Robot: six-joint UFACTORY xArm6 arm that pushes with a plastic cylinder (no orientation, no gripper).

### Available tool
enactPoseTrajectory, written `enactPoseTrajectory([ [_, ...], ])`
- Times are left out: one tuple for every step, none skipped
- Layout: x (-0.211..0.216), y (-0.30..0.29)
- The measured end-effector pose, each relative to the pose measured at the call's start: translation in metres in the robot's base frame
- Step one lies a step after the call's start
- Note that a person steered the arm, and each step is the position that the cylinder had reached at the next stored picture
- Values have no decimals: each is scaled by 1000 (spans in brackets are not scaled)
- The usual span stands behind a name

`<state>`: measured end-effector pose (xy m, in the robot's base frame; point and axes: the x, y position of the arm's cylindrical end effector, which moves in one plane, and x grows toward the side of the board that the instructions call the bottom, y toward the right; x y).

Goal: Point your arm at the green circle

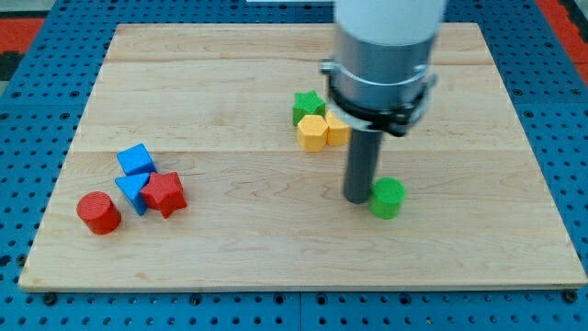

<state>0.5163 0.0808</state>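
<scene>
On the wooden board (230, 267), a red cylinder (98, 212), two blue blocks (135, 159) and a red star (164, 193) are sitting at the view's left, a green star (308, 105) and two yellow blocks (313, 132) are lying near the middle, and my tip (359, 197), which is having no fingers to open or close, is standing just beside the green circle (388, 197), on its left.

My tip (358, 197) rests on the board (230, 248), touching the green circle (388, 197) at its 9 o'clock; four blocks (138, 188) cluster far toward 9 o'clock.
</scene>
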Motion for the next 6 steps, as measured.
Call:
enactPoseTrajectory([
  [-12,3],
  [-52,43],
  [-24,63],
  [-69,-9],
  [-14,-43],
  [5,8],
])
